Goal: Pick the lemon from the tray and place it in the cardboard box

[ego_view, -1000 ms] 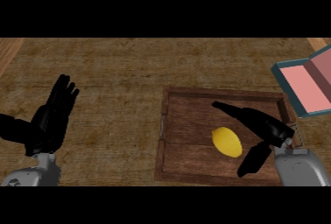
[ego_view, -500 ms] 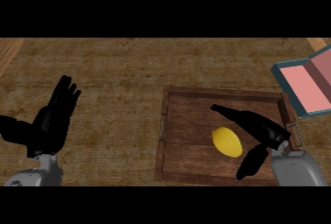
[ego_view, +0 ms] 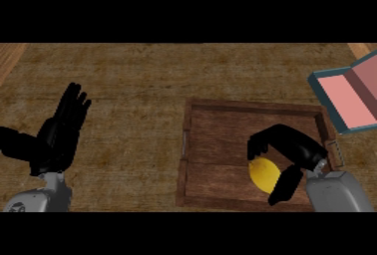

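Where the grey forearms enter at the near edge, the right hand (ego_view: 296,149) sits over the near right part of the wooden tray (ego_view: 221,130). Its fingers (ego_view: 259,142) arch down over the far end of the lemon (ego_view: 263,173) and its thumb (ego_view: 283,185) runs along the lemon's right side, so the hand is curled round the fruit in a grasp. The lemon is inside the tray, close to the near rim and right of the middle. A little of its right edge is hidden by the hand, and it seems to lie on the tray floor, though I cannot tell for sure that it is not lifted a little.

Well apart on the left, the left hand (ego_view: 60,130) rests above the bare counter (ego_view: 147,74), fingers straight and pointing away, holding nothing.

Farther off, beyond the tray's far right corner, the cardboard box (ego_view: 352,97) lies open with a pink inside and dark teal walls, cut off by the right edge of the view.
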